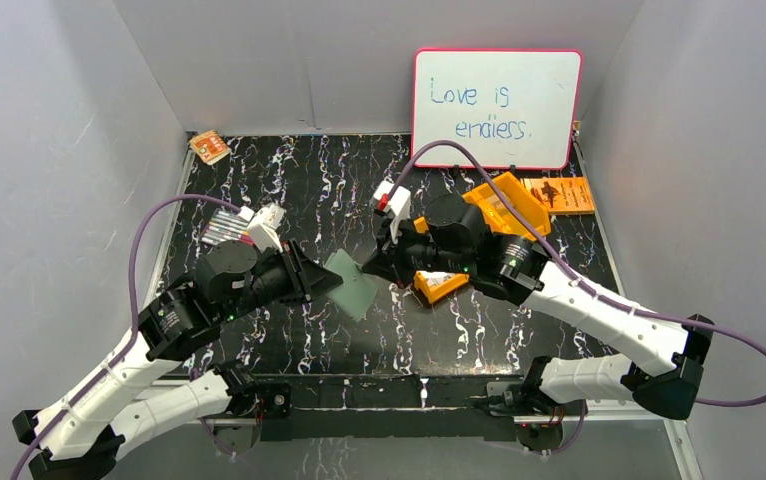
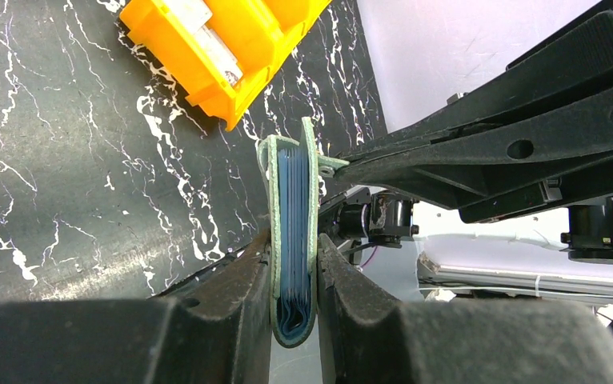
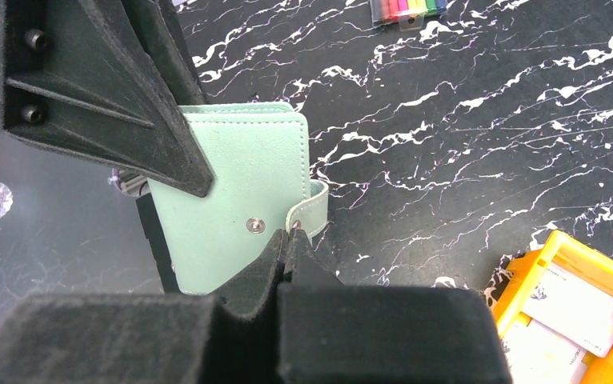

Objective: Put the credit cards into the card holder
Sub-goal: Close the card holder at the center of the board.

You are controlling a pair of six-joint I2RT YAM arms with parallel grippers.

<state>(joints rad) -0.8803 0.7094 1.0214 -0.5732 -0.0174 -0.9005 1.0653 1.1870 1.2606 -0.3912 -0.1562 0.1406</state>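
The sage-green card holder is held off the table between the two arms, folded, with its grey-blue pockets edge-on in the left wrist view. My left gripper is shut on its folded spine. My right gripper is shut, its tips pinching the end of the snap strap beside the snap button. Pale credit cards lie in a small orange tray just right of the holder.
A larger orange bin sits behind the right arm, and an orange booklet lies by the whiteboard. A marker pack lies at the left and a small orange packet in the far-left corner.
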